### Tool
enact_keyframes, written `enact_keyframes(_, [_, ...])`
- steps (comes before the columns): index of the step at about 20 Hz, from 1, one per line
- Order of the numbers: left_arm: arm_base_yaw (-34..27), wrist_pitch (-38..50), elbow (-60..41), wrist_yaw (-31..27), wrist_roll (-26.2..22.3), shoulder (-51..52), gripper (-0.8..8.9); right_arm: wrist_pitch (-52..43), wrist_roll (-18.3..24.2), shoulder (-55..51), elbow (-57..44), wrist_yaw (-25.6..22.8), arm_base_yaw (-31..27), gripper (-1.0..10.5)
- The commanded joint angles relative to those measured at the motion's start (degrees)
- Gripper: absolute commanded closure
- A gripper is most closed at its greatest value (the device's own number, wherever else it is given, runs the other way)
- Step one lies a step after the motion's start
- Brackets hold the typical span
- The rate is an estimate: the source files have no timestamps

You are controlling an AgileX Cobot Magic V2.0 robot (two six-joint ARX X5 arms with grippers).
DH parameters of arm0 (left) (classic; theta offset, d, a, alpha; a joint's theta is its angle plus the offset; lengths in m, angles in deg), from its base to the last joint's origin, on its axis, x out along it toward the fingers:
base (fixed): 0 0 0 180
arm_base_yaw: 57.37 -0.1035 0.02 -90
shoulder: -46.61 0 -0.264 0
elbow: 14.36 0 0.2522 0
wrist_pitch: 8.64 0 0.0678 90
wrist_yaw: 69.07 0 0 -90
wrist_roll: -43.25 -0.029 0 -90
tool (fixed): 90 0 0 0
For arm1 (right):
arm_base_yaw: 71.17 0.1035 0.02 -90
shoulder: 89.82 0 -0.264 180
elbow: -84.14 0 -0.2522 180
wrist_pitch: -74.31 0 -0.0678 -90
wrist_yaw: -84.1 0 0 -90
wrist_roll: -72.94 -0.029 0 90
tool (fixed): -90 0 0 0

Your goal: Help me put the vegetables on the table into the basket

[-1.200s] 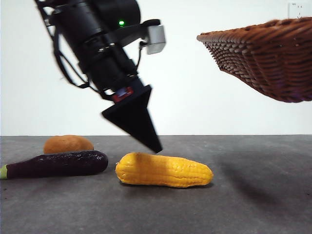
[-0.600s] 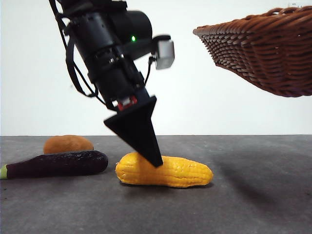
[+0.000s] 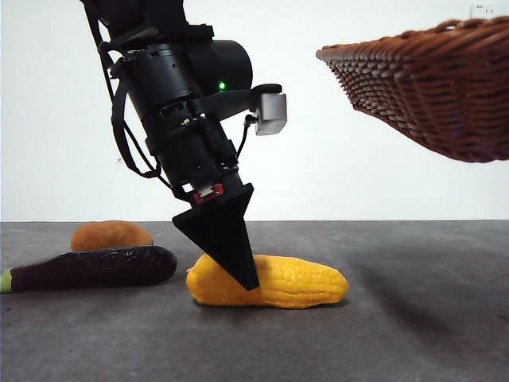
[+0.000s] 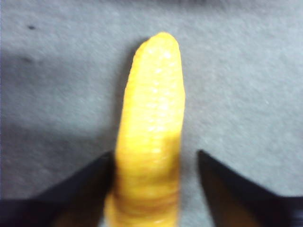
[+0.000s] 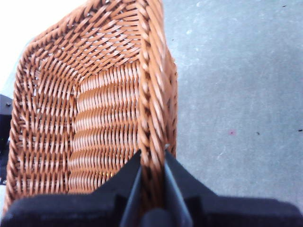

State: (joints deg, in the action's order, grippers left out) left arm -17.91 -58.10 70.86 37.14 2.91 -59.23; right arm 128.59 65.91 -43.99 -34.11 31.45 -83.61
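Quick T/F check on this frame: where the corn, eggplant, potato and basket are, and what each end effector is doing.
1. The bright yellow corn cob lies on the dark grey table. True.
2. The left end effector is shut on the long dark-purple eggplant. False: it is open, straddling the corn cob.
3. The right end effector grips the rim of the brown woven wicker basket. True.
4. The basket rests on the table. False: it is held in the air.
5. The rounded orange-brown potato is in the basket. False: it is on the table behind the eggplant.
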Motion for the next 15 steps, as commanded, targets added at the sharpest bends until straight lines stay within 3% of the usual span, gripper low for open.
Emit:
enact_keyframes(1, [0.26, -0.70, -0.28, 0.24, 2.16, -0.26, 8.19, -0.92, -0.15, -0.31, 0.20, 0.00, -0.04, 9.6])
enact_keyframes(9, [0.04, -1.27, 0.00, 0.31, 6.49, 1.03, 8.19, 1.46, 1.73, -0.24, 0.20, -5.05, -0.04, 9.6])
enact_keyframes(15, [-4.61, -6.56, 0.00, 0.72, 7.13, 12.44, 8.19, 1.05, 1.73, 2.60, 0.20, -6.56, -0.04, 9.6])
